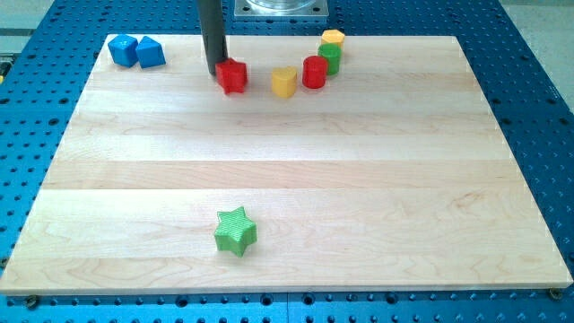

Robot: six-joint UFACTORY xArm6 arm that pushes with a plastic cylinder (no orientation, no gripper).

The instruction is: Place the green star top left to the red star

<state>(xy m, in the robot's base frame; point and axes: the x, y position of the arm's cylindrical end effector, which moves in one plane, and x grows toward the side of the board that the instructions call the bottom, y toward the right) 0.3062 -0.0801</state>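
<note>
Moving at the view's top, my tip (218,72) touches the left side of the red star (233,76) on the wooden worktop (287,161). No fingers here — the arm ends in a plain dark rod, so there is nothing to spread or press together.

The green star (236,231) lies near the view's bottom, a little left of centre, well apart from the red star and from my tip.

To the right of the red star stands a yellow block (284,82), then a red cylinder (314,72). Just beside that is a green block (330,58) with a second yellow block (333,39) touching it from above. Two blue blocks (136,51) sit side by side, touching, in the top left corner.
</note>
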